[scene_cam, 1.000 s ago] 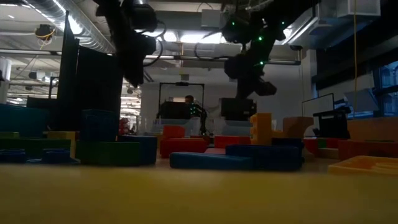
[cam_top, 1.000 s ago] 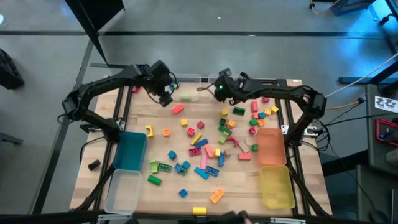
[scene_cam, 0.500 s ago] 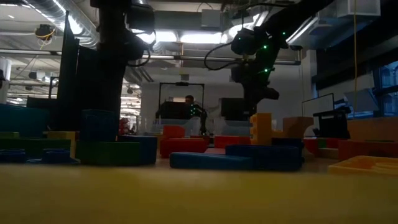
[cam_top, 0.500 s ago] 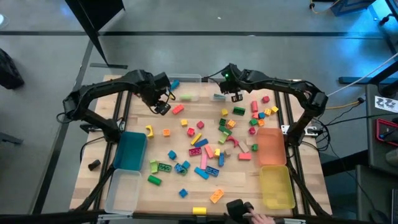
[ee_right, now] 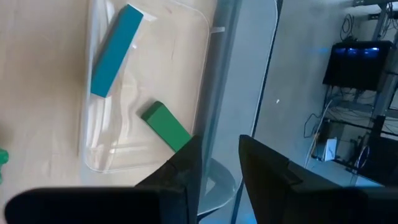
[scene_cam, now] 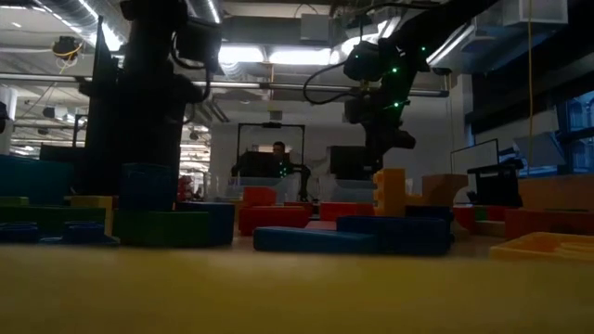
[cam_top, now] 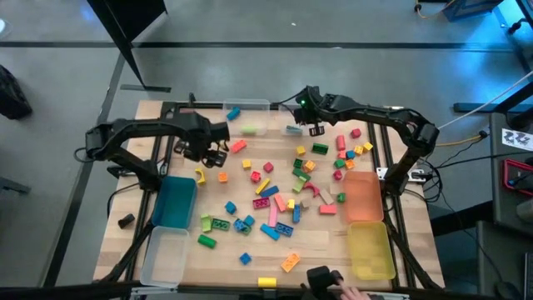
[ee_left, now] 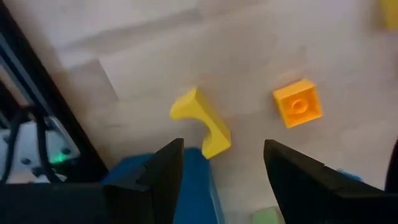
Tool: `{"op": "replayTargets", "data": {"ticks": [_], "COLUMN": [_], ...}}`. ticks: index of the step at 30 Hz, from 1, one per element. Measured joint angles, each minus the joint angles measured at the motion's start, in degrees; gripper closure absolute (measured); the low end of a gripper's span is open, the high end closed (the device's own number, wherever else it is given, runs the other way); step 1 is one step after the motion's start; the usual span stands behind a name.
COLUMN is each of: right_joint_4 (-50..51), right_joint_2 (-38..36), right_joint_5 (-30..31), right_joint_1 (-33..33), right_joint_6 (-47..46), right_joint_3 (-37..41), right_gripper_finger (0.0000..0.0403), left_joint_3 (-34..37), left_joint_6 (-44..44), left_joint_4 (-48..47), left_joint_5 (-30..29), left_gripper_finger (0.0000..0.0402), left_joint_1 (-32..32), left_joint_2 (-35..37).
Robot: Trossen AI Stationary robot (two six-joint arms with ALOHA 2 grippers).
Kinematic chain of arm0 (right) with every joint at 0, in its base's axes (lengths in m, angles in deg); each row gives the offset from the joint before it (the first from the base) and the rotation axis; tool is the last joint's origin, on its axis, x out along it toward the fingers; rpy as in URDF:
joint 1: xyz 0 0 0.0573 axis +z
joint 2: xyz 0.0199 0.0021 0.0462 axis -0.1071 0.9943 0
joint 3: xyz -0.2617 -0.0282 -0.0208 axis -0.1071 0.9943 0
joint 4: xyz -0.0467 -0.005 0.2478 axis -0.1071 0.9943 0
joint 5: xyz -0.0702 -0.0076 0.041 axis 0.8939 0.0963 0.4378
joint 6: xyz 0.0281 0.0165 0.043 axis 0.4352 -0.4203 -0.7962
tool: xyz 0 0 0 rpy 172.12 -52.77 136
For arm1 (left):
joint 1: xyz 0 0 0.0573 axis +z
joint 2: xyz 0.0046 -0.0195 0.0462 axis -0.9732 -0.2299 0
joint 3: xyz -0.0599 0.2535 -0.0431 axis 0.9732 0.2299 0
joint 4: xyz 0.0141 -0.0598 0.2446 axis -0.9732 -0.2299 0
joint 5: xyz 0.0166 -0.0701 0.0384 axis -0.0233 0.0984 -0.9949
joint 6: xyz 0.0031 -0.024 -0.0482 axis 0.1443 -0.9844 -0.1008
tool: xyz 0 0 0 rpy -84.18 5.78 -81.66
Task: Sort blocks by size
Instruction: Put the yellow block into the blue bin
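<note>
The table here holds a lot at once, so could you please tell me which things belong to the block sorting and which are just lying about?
Belong to the job:
- loose blocks scattered mid-table
- blue bar and green block in the clear bin
- yellow arched block and orange square block below the open left gripper

Just lying about:
- black object off the table's left edge

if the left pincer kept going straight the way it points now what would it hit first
Most likely the yellow arch-shaped block, which sits between the open fingers of the left pincer just ahead. The blue bin lies right beside it, so depth is hard to judge.
</note>
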Motion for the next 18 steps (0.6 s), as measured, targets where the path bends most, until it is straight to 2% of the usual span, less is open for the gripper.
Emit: {"op": "replayTargets", "data": {"ticks": [10, 18], "right_joint_4": [0.01, 0.47], "right_joint_2": [0.02, -1.49], "right_joint_5": [0.13, 6.97], "right_joint_1": [0.00, 0.00], "right_joint_6": [-0.05, -0.01], "right_joint_3": [0.00, -0.04], "right_gripper_finger": [0.0295, 0.0295], "left_joint_3": [8.62, 13.01], "left_joint_6": [-4.82, -5.40], "left_joint_4": [8.63, 14.56], "left_joint_5": [1.85, 4.94], "left_gripper_finger": [0.0196, 0.0196], "left_joint_1": [-3.54, -3.79], "left_joint_2": [0.00, -0.01]}}
